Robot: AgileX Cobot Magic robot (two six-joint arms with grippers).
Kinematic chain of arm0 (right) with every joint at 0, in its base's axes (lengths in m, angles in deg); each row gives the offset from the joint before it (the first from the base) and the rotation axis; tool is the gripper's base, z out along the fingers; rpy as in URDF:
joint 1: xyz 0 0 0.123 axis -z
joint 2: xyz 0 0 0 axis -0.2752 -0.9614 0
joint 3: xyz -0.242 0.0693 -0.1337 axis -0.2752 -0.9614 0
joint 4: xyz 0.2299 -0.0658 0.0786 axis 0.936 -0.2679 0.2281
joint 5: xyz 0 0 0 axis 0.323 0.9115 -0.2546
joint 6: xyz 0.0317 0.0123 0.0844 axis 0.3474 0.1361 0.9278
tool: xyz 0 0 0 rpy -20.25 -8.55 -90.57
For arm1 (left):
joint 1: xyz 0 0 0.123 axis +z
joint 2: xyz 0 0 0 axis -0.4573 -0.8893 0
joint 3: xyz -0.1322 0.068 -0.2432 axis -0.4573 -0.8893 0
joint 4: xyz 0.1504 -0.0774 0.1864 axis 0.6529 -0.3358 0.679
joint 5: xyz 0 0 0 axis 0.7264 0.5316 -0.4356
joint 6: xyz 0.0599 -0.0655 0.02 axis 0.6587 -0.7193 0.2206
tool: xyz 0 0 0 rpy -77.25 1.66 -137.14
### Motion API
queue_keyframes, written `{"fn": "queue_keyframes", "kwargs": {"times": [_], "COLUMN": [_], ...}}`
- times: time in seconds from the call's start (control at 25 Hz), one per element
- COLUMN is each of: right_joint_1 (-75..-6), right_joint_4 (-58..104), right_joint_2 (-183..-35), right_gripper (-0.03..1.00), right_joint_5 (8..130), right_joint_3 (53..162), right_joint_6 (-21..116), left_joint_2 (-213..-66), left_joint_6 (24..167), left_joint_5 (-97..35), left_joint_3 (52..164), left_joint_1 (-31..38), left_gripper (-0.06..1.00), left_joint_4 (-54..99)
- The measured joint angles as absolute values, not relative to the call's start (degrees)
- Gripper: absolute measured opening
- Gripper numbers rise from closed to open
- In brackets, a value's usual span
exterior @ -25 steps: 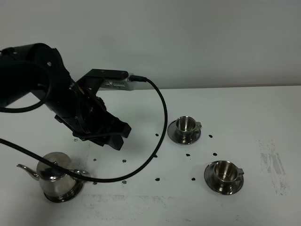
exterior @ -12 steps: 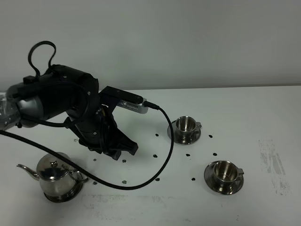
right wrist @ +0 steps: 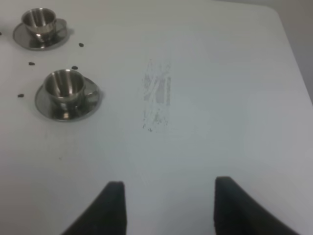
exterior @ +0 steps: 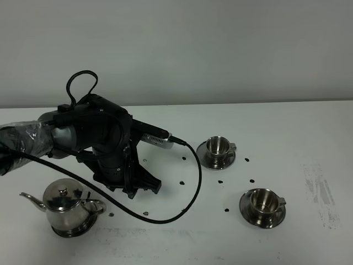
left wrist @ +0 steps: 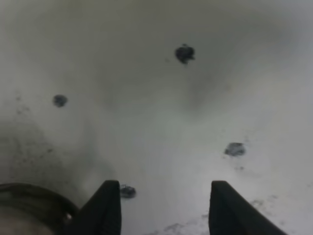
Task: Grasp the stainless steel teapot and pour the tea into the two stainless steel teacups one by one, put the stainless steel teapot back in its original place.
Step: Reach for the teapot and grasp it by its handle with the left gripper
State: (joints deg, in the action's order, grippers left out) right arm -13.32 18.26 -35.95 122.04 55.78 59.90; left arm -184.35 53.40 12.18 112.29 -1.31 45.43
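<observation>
The stainless steel teapot [exterior: 66, 207] stands lid on, on its saucer, the original place [exterior: 70, 232], at the front left of the white table. The tea is hidden. My left gripper [exterior: 141, 186] hangs low over the table, to the right of the teapot and slightly behind it. It is open and empty [left wrist: 164, 210], and a dark curved edge [left wrist: 29, 205] shows beside one finger. The two stainless steel teacups sit on saucers, one [exterior: 219, 146] mid-table and one [exterior: 263, 201] nearer the front; both [right wrist: 39, 17] [right wrist: 64, 84] look empty. My right gripper [right wrist: 168, 208] is open over bare table, off to the side of the cups.
Several small dark specks [exterior: 220, 181] dot the table between the teapot and the cups. A black cable [exterior: 193, 165] loops from the left arm down over the table. A scuffed patch [right wrist: 156, 93] marks the table to the right of the cups.
The left arm has swung down and to the right, bringing its open gripper low over the table beside the teapot. The teapot and cups have not moved.
</observation>
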Motion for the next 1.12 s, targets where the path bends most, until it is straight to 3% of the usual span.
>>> {"fn": "queue_keyframes", "kwargs": {"times": [1.12], "right_joint_1": [-13.3], "right_joint_4": [18.3], "right_joint_2": [-36.0], "right_gripper": [0.43], "right_joint_5": [122.0], "right_joint_3": [55.8], "right_joint_6": [59.9], "left_joint_2": [-184.3], "left_joint_6": [53.0], "left_joint_5": [24.9], "left_joint_3": [112.3], "left_joint_1": [-1.7], "left_gripper": [0.47], "left_joint_4": [44.7]}}
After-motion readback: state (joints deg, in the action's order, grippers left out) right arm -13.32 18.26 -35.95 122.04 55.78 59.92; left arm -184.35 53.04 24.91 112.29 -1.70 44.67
